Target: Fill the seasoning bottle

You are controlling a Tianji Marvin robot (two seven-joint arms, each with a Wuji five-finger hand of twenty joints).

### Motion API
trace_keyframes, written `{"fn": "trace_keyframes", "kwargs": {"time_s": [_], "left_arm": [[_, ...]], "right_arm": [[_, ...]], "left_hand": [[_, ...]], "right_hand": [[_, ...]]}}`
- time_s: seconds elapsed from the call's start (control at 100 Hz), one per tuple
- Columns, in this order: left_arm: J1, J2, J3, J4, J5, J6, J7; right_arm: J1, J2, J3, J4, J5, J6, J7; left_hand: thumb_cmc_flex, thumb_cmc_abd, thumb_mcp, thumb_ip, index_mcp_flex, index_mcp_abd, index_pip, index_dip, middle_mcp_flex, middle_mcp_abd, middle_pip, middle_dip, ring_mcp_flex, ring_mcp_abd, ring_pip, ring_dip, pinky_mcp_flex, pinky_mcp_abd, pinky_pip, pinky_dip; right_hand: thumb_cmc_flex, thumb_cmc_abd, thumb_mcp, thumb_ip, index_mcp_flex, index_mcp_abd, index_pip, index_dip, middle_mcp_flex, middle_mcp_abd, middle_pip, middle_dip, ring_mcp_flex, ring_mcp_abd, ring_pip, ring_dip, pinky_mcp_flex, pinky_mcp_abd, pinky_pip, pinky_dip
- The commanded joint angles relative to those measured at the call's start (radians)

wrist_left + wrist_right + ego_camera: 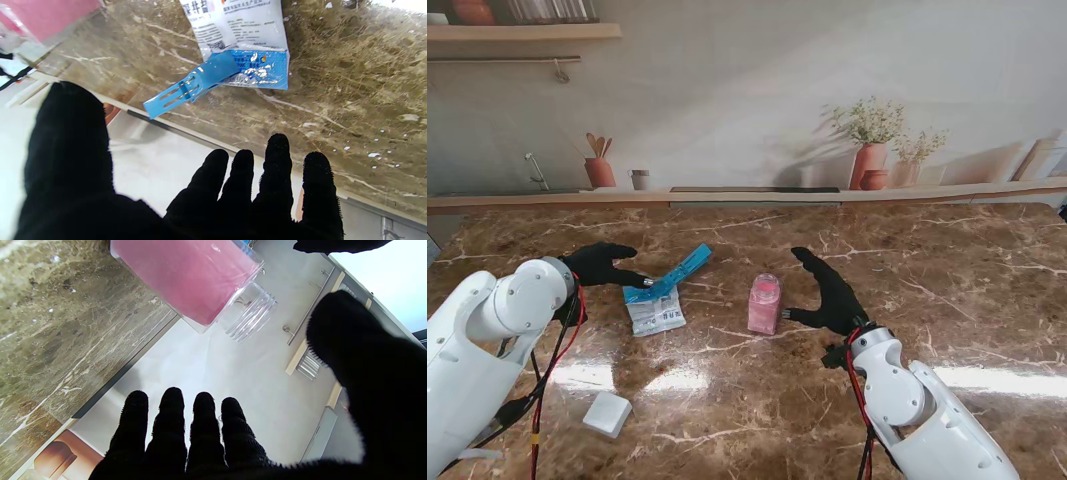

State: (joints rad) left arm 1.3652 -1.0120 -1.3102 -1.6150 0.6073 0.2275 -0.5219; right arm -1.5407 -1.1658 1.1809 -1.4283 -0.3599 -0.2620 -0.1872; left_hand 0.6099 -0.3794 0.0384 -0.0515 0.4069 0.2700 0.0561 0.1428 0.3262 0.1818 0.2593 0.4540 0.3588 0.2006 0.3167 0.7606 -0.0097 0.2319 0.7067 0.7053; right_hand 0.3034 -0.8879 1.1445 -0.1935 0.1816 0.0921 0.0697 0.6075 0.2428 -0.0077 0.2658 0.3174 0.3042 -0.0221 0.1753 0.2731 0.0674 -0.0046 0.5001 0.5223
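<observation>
Bottle [764, 303], pink-filled and without a cap, stands upright mid-table in the stand view, between both hands. Just left of it lies a white and blue bag [656, 308] with a blue clip [670, 277] on its far end. The left hand [599, 264] has its fingers spread, fingertips near the clip, holding nothing. The right hand [831, 293] is spread wide just right of the bottle, not touching. A white cap [608, 413] lies nearer to me.

Left wrist view: fingers [277, 173] apart and free; bag [240, 30] and clip [193, 85] ahead.

Right wrist view: fingers [203, 426] and thumb splayed, bottle [190, 276] ahead of them, untouched.
</observation>
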Motion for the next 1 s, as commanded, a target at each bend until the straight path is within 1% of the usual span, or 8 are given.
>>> {"fn": "trace_keyframes", "kwargs": {"time_s": [0.0, 0.11, 0.18, 0.29, 0.44, 0.7, 0.82, 0.99], "left_arm": [[-0.02, -0.002, 0.017, 0.031, -0.003, 0.023, -0.015], [-0.062, -0.001, 0.067, 0.081, -0.005, 0.081, -0.025], [-0.08, 0.001, 0.091, 0.109, -0.012, 0.111, -0.033], [-0.101, 0.001, 0.123, 0.147, -0.02, 0.145, -0.032], [-0.117, -0.008, 0.151, 0.192, -0.055, 0.167, 0.002], [-0.155, -0.026, 0.201, 0.255, -0.09, 0.199, 0.065], [-0.176, -0.035, 0.229, 0.289, -0.111, 0.219, 0.092], [-0.203, -0.048, 0.267, 0.339, -0.131, 0.23, 0.13]], "right_arm": [[-0.007, -0.002, 0.0, 0.006, 0.007, 0.0, 0.011], [-0.01, -0.002, 0.002, 0.006, 0.009, -0.001, 0.011], [-0.012, -0.002, 0.003, 0.006, 0.01, -0.002, 0.011], [-0.014, -0.002, 0.003, 0.007, 0.011, -0.003, 0.011], [-0.015, -0.003, 0.001, 0.006, 0.014, -0.003, 0.011], [-0.014, -0.002, -0.005, 0.003, 0.018, -0.001, 0.017], [-0.017, -0.002, -0.006, -0.002, 0.02, 0.0, 0.02], [-0.021, 0.0, -0.007, -0.006, 0.019, 0.002, 0.023]], "left_hand": [[0.013, 0.033, -0.024, 0.033, -0.055, 0.042, -0.022, -0.021, 0.006, 0.017, 0.042, 0.053, -0.001, 0.03, 0.034, 0.05, -0.02, 0.01, -0.016, -0.001], [0.016, 0.028, -0.028, 0.032, -0.047, 0.036, -0.009, -0.012, 0.036, -0.011, 0.101, 0.14, 0.019, 0.041, 0.053, 0.088, -0.018, 0.021, -0.014, -0.012], [0.016, 0.029, -0.033, 0.033, -0.044, 0.001, 0.021, 0.02, 0.038, -0.038, 0.13, 0.197, 0.016, 0.039, 0.055, 0.097, -0.024, 0.024, -0.006, -0.017], [0.019, 0.026, -0.038, 0.034, -0.019, -0.032, 0.069, 0.078, 0.051, -0.049, 0.125, 0.219, 0.017, 0.041, 0.038, 0.077, -0.026, 0.028, 0.003, -0.021], [0.029, 0.021, -0.036, 0.036, -0.022, -0.071, 0.094, 0.133, 0.03, -0.064, 0.065, 0.161, 0.0, 0.029, 0.026, 0.051, -0.037, 0.024, 0.008, -0.019], [0.031, 0.024, -0.029, 0.036, -0.05, -0.078, 0.091, 0.155, -0.035, -0.067, -0.018, 0.017, -0.015, 0.025, -0.02, -0.023, -0.035, 0.025, 0.018, -0.004], [0.04, 0.017, -0.024, 0.035, -0.026, -0.089, 0.129, 0.183, -0.035, -0.064, -0.019, -0.02, -0.014, 0.025, -0.035, -0.061, -0.035, 0.028, 0.017, -0.004], [0.051, -0.008, 0.014, 0.03, -0.039, -0.128, 0.372, 0.392, -0.021, -0.069, 0.013, -0.016, -0.006, 0.013, -0.017, -0.069, -0.035, 0.03, 0.029, -0.001]], "right_hand": [[0.002, 0.005, -0.012, 0.007, -0.014, 0.002, -0.019, 0.006, -0.026, -0.002, -0.016, -0.003, -0.029, -0.008, 0.008, 0.01, -0.006, -0.013, 0.001, 0.025], [0.006, 0.01, -0.014, 0.009, 0.008, -0.001, -0.01, 0.008, -0.023, -0.001, -0.016, -0.001, -0.027, -0.008, 0.01, 0.012, -0.004, -0.009, 0.004, 0.031], [0.009, 0.012, -0.018, 0.01, 0.009, -0.002, -0.008, 0.007, -0.021, -0.001, -0.016, -0.001, -0.024, -0.008, 0.013, 0.014, -0.001, -0.007, 0.007, 0.035], [0.013, 0.017, -0.02, 0.011, 0.009, -0.002, -0.006, 0.006, -0.02, -0.001, -0.016, 0.001, -0.023, -0.007, 0.017, 0.017, 0.0, -0.003, 0.01, 0.041], [0.019, 0.023, -0.025, 0.013, 0.009, -0.003, -0.003, 0.004, -0.015, -0.001, -0.014, 0.003, -0.022, -0.006, 0.021, 0.021, 0.001, -0.001, 0.012, 0.048], [0.024, 0.031, -0.031, 0.016, 0.013, -0.006, 0.001, 0.0, -0.008, -0.001, -0.011, 0.008, -0.018, -0.006, 0.028, 0.027, 0.003, 0.002, 0.014, 0.057], [0.025, 0.038, -0.034, 0.017, 0.012, -0.008, 0.002, -0.002, -0.007, -0.002, -0.01, 0.009, -0.017, -0.008, 0.03, 0.028, 0.005, 0.003, 0.015, 0.06], [0.028, 0.044, -0.038, 0.018, 0.018, -0.016, 0.004, -0.004, 0.003, -0.003, -0.008, 0.011, -0.015, -0.009, 0.031, 0.029, 0.007, 0.005, 0.015, 0.064]]}}
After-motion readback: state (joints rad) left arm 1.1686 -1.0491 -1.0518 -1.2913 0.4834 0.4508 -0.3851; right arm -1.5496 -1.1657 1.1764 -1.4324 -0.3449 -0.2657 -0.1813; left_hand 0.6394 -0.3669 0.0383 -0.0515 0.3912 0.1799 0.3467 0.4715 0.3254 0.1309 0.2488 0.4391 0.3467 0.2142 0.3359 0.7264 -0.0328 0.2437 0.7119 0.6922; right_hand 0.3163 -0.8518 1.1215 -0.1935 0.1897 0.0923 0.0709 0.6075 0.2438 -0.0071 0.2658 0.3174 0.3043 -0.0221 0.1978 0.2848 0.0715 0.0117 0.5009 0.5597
